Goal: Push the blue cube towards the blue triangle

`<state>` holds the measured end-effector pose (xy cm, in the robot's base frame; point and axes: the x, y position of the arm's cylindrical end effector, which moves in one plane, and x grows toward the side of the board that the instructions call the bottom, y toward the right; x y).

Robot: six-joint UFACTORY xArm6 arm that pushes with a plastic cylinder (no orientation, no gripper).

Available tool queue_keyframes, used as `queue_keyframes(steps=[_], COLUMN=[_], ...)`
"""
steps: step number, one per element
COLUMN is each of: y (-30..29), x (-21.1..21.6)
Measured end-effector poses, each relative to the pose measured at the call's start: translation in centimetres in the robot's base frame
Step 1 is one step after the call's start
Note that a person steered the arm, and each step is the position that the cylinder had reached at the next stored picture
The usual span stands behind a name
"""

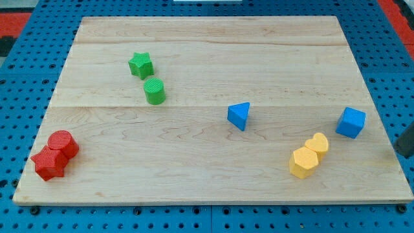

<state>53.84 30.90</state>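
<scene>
Right now my tip (402, 153) pokes in at the view's right edge, holding nothing, just right of and below the blue cube (350, 122), not touching; blue triangle (239, 115) sits mid-board, well left of the cube, bare wood between them; yellow pair (308, 155) lies below that line; green star (140, 65) and green cylinder (154, 91) upper left; red pair (55, 155) bottom left.

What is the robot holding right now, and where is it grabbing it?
Nothing. I have no pincer, only a rod. My tip sits at the view's right edge, right of the blue cube and not touching it. The blue triangle lies farther left.
</scene>
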Motion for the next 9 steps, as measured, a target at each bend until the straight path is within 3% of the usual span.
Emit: queue_keyframes(steps=[8, 9], y=[-0.1, -2.6], x=[-2.4, -3.8])
